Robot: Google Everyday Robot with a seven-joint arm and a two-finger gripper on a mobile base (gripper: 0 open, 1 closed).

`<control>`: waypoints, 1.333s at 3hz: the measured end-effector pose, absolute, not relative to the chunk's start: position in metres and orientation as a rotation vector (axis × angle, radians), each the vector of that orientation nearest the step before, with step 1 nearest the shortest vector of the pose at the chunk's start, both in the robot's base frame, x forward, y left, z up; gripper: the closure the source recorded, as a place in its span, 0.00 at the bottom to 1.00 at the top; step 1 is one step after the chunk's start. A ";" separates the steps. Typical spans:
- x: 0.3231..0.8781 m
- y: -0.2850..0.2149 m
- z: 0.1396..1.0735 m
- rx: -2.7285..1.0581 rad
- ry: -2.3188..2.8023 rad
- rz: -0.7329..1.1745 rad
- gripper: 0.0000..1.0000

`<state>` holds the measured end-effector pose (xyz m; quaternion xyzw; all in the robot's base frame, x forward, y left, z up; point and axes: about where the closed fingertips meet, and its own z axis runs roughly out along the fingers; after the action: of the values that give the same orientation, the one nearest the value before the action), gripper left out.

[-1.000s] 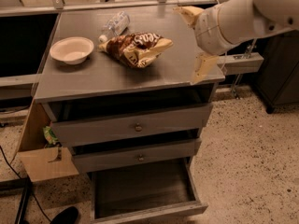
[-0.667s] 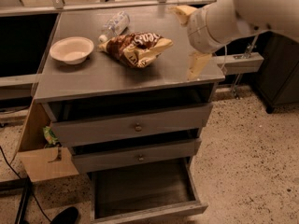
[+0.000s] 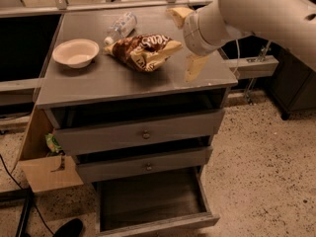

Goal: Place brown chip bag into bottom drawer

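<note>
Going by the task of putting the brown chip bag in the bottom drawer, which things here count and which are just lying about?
Belong to the job:
brown chip bag, not yet picked up
bottom drawer, pulled open
gripper, open, just right of the bag in the picture

Lying about:
white bowl
plastic bottle
green packet
two upper drawers

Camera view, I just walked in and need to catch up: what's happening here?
The robot's gripper hangs open close beside the brown chip bag, which lies on the cabinet top near a bowl and a plastic bottle, not yet grasped. The bottom drawer stands pulled out below.
</note>
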<state>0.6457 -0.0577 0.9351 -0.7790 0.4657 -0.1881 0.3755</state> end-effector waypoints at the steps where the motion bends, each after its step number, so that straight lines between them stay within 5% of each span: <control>1: 0.656 -0.045 0.928 -2.000 1.169 -0.470 0.00; 3: 0.684 -0.018 0.901 -2.036 1.095 -0.418 0.03; 4: 0.694 -0.012 0.895 -2.043 1.074 -0.405 0.14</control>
<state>0.6941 -0.0118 0.8948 -0.8032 0.4223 -0.1593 0.3887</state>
